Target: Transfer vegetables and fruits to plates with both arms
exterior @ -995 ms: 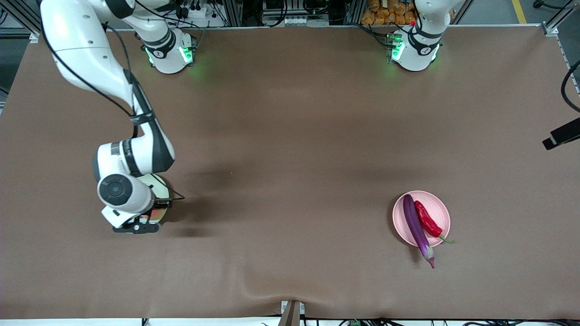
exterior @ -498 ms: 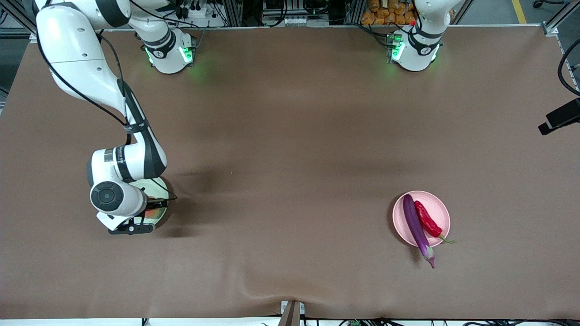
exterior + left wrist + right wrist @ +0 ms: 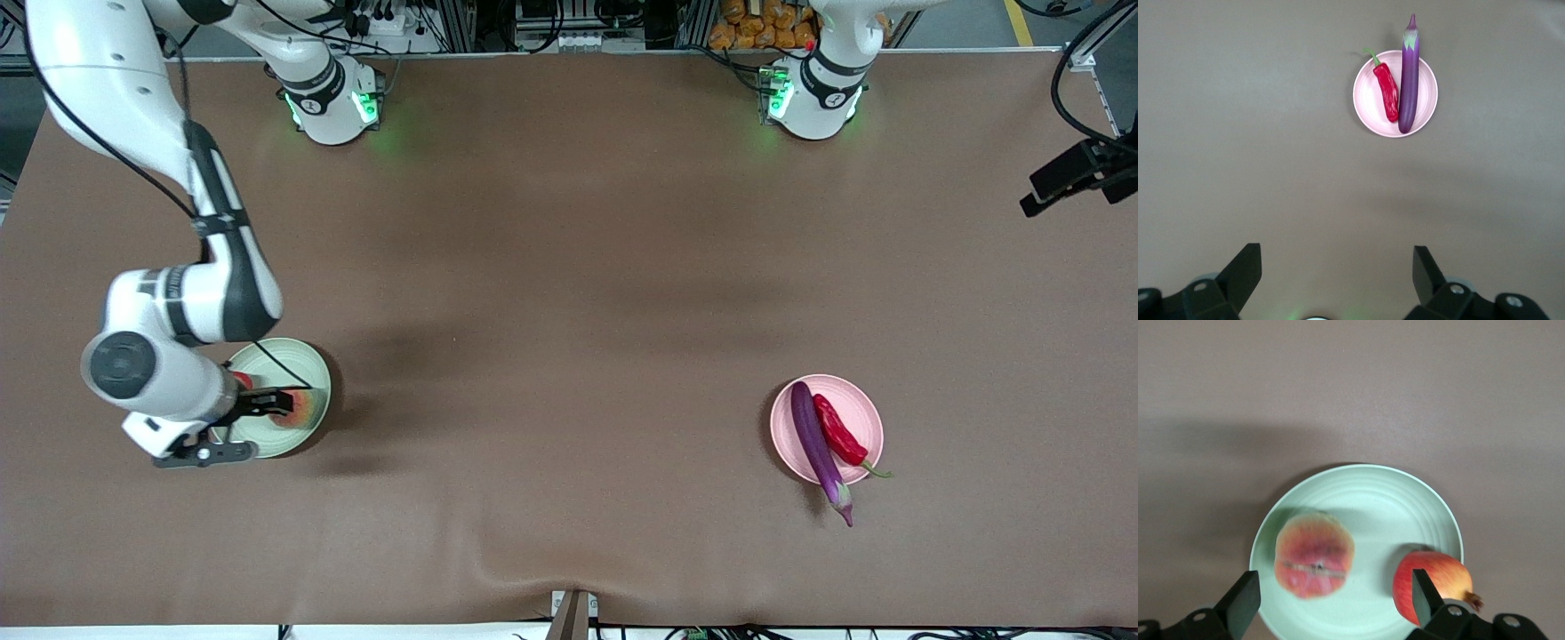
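Note:
The pale green plate (image 3: pixel 307 369) lies toward the right arm's end of the table. It holds the peach (image 3: pixel 300 409) and the red-yellow pomegranate (image 3: pixel 241 381), which the arm partly hides. My right gripper (image 3: pixel 267 404) hangs open and empty over this plate. In the right wrist view the right gripper (image 3: pixel 1333 587) is above the plate (image 3: pixel 1358 472), the peach (image 3: pixel 1314 555) and the pomegranate (image 3: pixel 1431 581). The pink plate (image 3: pixel 862 404) holds the purple eggplant (image 3: pixel 816 444) and the red chili (image 3: pixel 838 431). My left gripper (image 3: pixel 1336 257) is open and empty, high over the bare table, away from the pink plate (image 3: pixel 1368 100).
A brown cloth (image 3: pixel 569 267) covers the table, with a raised fold (image 3: pixel 533 578) near the front camera's edge. The two arm bases (image 3: pixel 333 102) (image 3: pixel 813 93) stand along the robots' side. The left arm's dark hand (image 3: pixel 1062 182) shows at the table's end.
The right arm has risen a little over the green plate and shifted slightly toward its end of the table, uncovering more of the plate and the peach. The left arm's hand has shifted toward the robots' side.

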Robot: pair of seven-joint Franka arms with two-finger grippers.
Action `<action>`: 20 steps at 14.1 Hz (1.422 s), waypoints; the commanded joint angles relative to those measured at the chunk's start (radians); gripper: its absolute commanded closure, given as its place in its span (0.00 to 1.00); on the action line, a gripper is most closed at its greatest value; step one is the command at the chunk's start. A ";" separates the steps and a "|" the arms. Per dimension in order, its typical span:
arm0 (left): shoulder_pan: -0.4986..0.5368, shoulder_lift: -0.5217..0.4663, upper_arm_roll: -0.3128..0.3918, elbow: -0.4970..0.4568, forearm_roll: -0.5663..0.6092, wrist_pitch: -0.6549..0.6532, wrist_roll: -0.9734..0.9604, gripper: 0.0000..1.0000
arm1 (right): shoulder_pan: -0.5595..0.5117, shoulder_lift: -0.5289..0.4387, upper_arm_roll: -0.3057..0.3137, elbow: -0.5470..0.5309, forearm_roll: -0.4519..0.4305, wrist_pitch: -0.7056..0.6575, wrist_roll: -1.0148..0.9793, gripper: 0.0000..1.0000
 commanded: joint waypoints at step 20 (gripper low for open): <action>0.015 -0.037 -0.114 -0.048 0.025 0.001 -0.049 0.00 | -0.086 -0.613 -0.040 -0.070 0.171 -0.614 0.075 0.00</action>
